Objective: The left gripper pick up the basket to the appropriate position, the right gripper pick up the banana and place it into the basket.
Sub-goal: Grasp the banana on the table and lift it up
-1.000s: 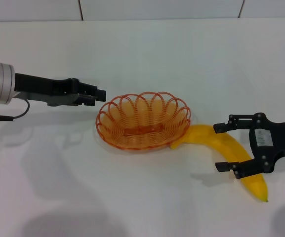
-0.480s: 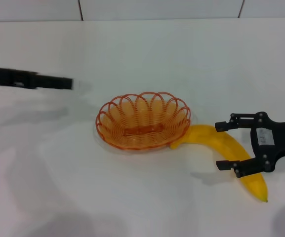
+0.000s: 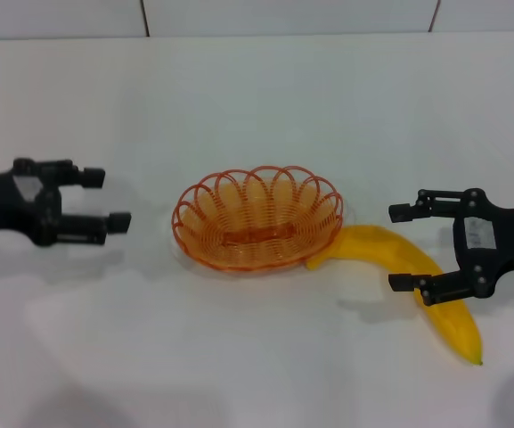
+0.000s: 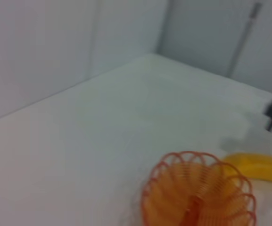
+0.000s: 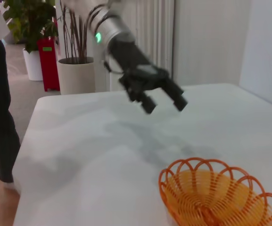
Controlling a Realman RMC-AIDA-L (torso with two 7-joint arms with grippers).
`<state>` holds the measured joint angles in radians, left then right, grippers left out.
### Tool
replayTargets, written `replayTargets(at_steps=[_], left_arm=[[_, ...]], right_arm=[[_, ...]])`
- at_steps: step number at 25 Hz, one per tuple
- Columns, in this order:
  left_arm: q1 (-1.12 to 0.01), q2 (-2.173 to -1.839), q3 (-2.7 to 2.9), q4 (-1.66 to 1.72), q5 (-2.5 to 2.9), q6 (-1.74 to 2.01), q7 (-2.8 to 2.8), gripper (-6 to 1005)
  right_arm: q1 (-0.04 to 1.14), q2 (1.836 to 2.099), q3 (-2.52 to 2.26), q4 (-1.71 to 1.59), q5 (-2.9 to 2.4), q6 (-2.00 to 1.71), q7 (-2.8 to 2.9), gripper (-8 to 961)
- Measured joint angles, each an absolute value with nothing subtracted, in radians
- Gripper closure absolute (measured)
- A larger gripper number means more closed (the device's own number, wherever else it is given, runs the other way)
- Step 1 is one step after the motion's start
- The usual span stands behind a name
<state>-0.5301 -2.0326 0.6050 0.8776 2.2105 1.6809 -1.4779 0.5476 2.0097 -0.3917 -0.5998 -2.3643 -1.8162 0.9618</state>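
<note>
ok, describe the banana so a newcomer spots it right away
On the white table, find the orange wire basket at the centre. The banana lies on its right, one end at the rim, curving off between the right gripper's open fingers. It is the only yellow, solid thing.

The basket (image 3: 258, 218) is set on the table (image 3: 265, 98), about midway between the two grippers. The banana (image 3: 417, 281) is laid to its right, one end touching the basket's rim. The right gripper (image 3: 406, 248) is placed over the banana's middle, fingers spread. The left gripper (image 3: 105, 200) is held left of the basket, apart from it, fingers spread.
</note>
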Motion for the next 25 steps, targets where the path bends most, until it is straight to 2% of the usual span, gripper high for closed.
replayTargets(at_steps=[9,19,25], left_arm=[[-0.442,-2.033,0.529,0.772,2.202,1.658,-1.218,137],[-0.430,-2.037,0.404,0.530,2.167,1.574,-0.942,139],[-0.436,-2.037,0.403,0.496,2.145,1.547,-0.921,139]], right_arm=[[0.538,2.003,-0.371,-0.600,-2.362,-1.816,0.962,71],[0.519,2.002,-0.290,-0.600,-2.362,-1.817,0.958,72],[0.486,1.998,-0.287,-0.621,-2.395,-1.816,0.970,72]])
